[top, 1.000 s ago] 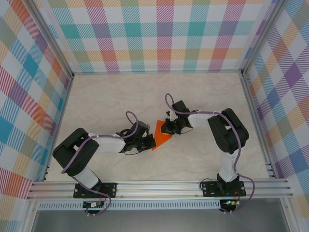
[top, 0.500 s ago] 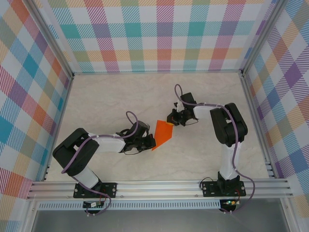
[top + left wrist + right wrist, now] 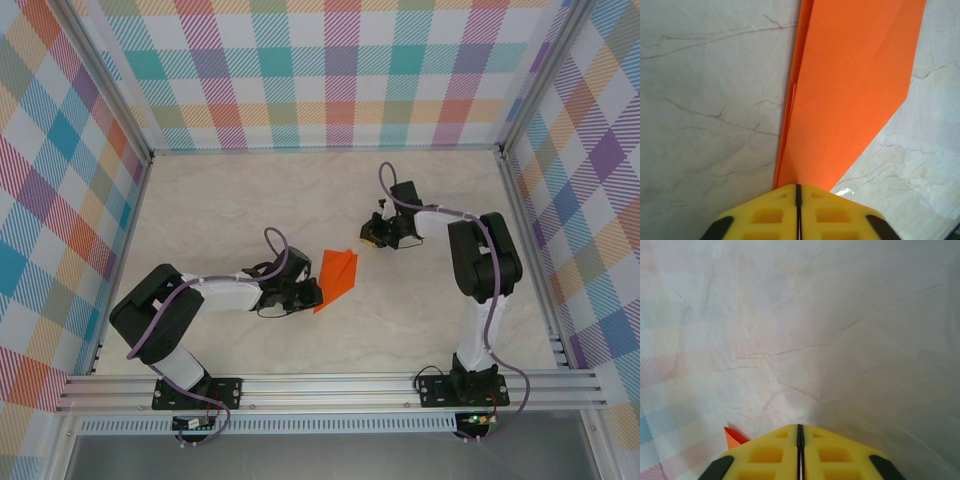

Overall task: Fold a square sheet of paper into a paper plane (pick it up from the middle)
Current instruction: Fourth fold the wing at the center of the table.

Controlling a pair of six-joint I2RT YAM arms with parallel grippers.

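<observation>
The orange paper (image 3: 338,274) is folded into a narrow, layered dart shape and lies on the marble table. My left gripper (image 3: 312,294) is shut on its pointed near end. In the left wrist view the yellow fingertips (image 3: 775,210) pinch the paper (image 3: 850,90), which widens away from them with a folded edge along its left side. My right gripper (image 3: 369,236) is shut with nothing in it and sits up and to the right of the paper, apart from it. A small orange tip (image 3: 732,438) shows beside the right gripper (image 3: 799,428) in the right wrist view.
The pale marble tabletop (image 3: 230,210) is ringed by checkered walls (image 3: 340,70) and metal frame posts. A metal rail (image 3: 330,385) runs along the near edge, by the arm bases.
My right gripper has pulled away from the paper, up and to the right, and the paper's far end now lies free. The left gripper has kept its hold and place.
</observation>
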